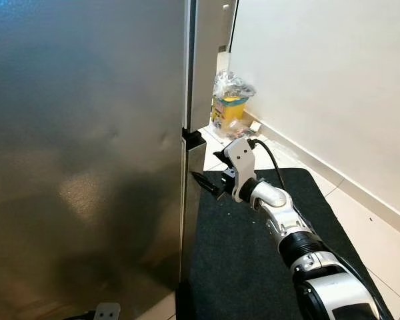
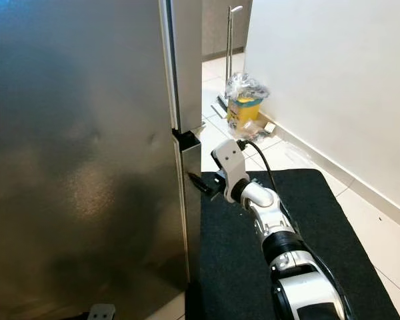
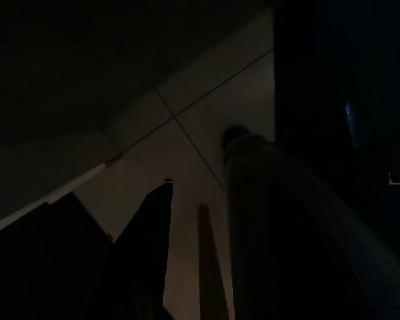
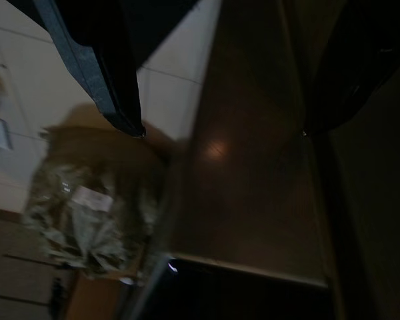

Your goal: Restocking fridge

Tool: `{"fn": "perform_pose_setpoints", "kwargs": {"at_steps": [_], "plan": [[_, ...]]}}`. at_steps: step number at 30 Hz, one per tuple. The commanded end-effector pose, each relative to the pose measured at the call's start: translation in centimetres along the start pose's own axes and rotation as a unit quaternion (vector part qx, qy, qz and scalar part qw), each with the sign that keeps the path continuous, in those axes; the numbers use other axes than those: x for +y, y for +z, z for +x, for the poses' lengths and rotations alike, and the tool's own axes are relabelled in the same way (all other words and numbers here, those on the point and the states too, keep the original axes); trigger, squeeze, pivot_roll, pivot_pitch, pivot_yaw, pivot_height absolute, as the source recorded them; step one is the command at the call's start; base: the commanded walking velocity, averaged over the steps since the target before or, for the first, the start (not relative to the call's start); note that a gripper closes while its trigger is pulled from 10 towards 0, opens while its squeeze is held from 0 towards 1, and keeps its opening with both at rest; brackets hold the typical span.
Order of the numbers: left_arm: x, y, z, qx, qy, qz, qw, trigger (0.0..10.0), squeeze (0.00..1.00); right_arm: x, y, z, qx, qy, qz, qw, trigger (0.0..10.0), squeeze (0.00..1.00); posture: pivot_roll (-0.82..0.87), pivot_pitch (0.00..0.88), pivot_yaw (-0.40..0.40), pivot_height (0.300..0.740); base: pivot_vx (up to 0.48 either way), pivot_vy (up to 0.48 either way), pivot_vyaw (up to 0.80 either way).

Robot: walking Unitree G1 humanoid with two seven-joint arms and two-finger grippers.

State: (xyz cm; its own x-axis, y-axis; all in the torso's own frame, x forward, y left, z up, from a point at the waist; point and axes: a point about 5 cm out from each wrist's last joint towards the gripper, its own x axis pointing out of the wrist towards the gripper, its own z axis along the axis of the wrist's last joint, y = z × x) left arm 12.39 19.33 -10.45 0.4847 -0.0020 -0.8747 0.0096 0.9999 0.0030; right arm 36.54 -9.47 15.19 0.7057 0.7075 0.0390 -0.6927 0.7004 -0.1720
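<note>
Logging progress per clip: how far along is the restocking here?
Barely begun. Done: nothing visible; the fridge doors look closed. In hand: the right gripper reaches the door edge, by the gap between upper and lower doors. The left gripper hangs over the floor. Left: opening and stocking.

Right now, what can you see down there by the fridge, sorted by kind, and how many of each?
Fridges: 1, the steel fridge, doors closed
Mats: 1, the black mat on the floor
Plastic-wrapped yellow containers: 1, the wrapped container by the wall
Robot grippers: 1, the right gripper at the fridge's door edge
Total: 4
</note>
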Motion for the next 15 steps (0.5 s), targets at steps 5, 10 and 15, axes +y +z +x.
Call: {"fn": "perform_pose_setpoints", "kwargs": {"at_steps": [5, 10, 15], "plan": [[0.2, -2.7, -0.6, 0.052, -0.003, 0.004, 0.999, 10.0, 0.0, 0.8, 1.1, 1.1, -0.021, 0.027, 0.0, 0.999, 10.0, 0.0, -0.02, 0.125, -0.019, 0.74, 0.0, 0.0, 0.0], [0.2, -2.7, -0.6, 0.052, -0.003, 0.004, 0.999, 10.0, 0.0, 0.8, 1.4, 1.6, -0.017, 0.022, -0.008, 1.0, 10.0, 0.0, -0.02, 0.13, -0.02, 0.74, 0.0, 0.0, 0.0], [0.2, -2.7, -0.6, 0.052, -0.002, 0.004, 0.999, 10.0, 0.0, 0.5, 1.9, 2.1, -0.015, -0.007, -0.02, 1.0, 10.0, 0.0, -0.01, 0.133, -0.02, 0.74, 0.0, 0.0, 0.0]]}}
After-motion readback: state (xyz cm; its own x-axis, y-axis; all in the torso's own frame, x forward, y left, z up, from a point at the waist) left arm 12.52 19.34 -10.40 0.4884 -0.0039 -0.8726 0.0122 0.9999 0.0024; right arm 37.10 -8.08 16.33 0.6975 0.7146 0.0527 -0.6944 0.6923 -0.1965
